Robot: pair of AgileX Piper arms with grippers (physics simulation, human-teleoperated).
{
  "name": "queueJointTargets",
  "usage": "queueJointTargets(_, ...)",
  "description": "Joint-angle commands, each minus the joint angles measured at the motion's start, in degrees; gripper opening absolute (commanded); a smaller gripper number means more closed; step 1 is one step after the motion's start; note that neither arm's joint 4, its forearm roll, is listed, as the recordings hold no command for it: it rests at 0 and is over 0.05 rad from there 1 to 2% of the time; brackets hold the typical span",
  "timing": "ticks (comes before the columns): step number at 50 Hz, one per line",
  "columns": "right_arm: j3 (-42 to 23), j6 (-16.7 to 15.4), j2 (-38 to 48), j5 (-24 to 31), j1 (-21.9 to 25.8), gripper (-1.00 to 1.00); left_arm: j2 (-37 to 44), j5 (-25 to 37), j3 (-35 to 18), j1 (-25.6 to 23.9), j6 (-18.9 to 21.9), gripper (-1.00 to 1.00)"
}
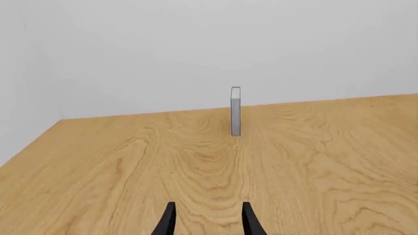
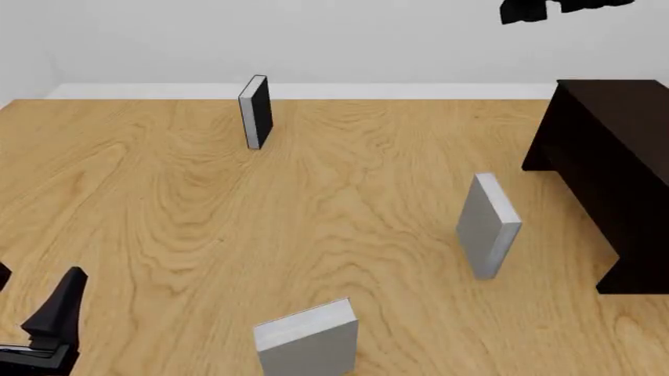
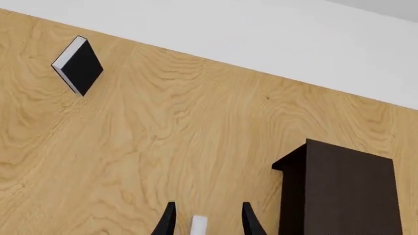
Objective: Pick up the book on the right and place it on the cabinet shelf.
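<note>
Black-covered book (image 2: 256,112) upright at far middle-left of wooden table (image 2: 157,204), white page edges facing forward. Thicker grey book (image 2: 309,340) upright at near edge, centre. Plain white wall (image 2: 313,39) behind the table.

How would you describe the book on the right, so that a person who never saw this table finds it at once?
Start at the large, almost black cabinet on the right side of the wooden table. Just left of it, apart from it, the light-grey book stands upright. The far book has a black cover, and the near grey book is thicker.
</note>
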Motion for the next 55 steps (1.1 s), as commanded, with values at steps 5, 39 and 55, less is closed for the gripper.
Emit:
queueJointTargets(5, -2.3, -2.7, 5.5, 2.4, -2.6, 1.00, 0.1, 0.5, 0.0, -0.2, 0.2, 1.00)
queueJointTargets(39, 12.8, -0.8, 6.7, -4.5, 0.3, 1.00, 0.1, 2.0, 0.0, -1.0, 0.8, 1.00)
queueJointTargets(55, 18.2, -0.3, 7.7, -7.8, 1.3, 1.00, 0.0, 2.3, 0.0, -1.2, 1.2, 1.00)
